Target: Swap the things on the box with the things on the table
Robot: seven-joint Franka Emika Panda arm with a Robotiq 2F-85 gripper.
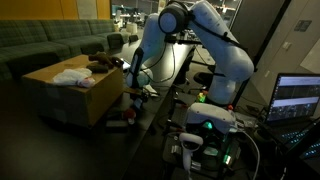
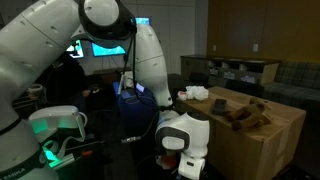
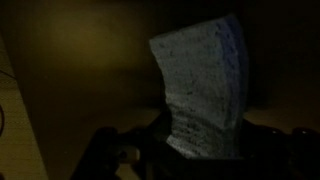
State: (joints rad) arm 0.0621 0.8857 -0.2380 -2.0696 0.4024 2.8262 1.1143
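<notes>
In the wrist view a grey-blue cloth (image 3: 200, 85) stands up between my jaws, and my gripper (image 3: 195, 150) is closing on its lower end. In an exterior view my gripper (image 1: 133, 80) hangs just beside the near edge of the cardboard box (image 1: 80, 98). On the box lie a white cloth (image 1: 70, 75) and a brown plush toy (image 1: 101, 65). They also show in an exterior view, the white cloth (image 2: 195, 93) and the plush toy (image 2: 246, 115) on the box (image 2: 260, 150). My wrist (image 2: 182, 135) is low in front of the box.
The room is dark. A green sofa (image 1: 50, 45) stands behind the box. A lit laptop (image 1: 298, 98) sits beside the robot base (image 1: 212, 122). Small dark items (image 1: 122, 115) lie on the table below the box. A blue object (image 2: 131, 100) sits behind the arm.
</notes>
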